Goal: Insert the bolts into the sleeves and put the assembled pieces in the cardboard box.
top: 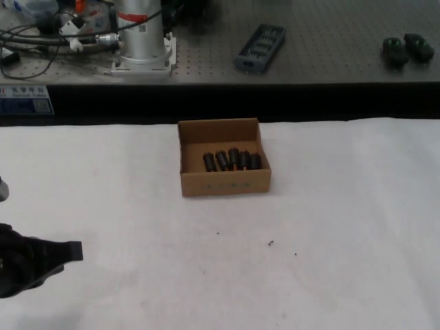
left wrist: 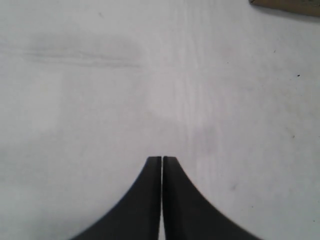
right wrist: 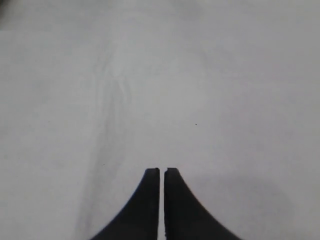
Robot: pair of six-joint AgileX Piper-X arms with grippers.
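Five dark pieces (top: 232, 160) lying in the box (top: 223, 184), side by side in a row from 9 to 3 o'clock, each touching or almost touching its neighbour. Set toward the box's 6 o'clock wall, with bare floor at the 12 o'clock side. Too small to tell bolt from sleeve.

Box open-topped, upright on the white cloth (top: 330, 227), a little toward 12 o'clock from the middle of the high view. One corner of it (left wrist: 285, 4) at the edge of the left wrist view.

Left gripper (top: 72, 251) at 8 o'clock from the box, well apart from it, low over the cloth, tip pointing toward 3 o'clock. Jaws pressed together (left wrist: 162, 159), a hairline between them, nothing held.

Right gripper (right wrist: 162, 171) over bare cloth, jaws drawn in to a thin slit, nothing between them.

A few dark specks (top: 271, 243) on the cloth at 5 o'clock from the box.

Beyond the cloth at 12 o'clock, a perforated board (top: 330, 48). On it a metal post (top: 141, 31) at 11 o'clock from the box, cables (top: 34, 34) at 10 o'clock, a dark tray (top: 259, 47) at 12 o'clock, and two dark round parts (top: 408, 49) at 2 o'clock.
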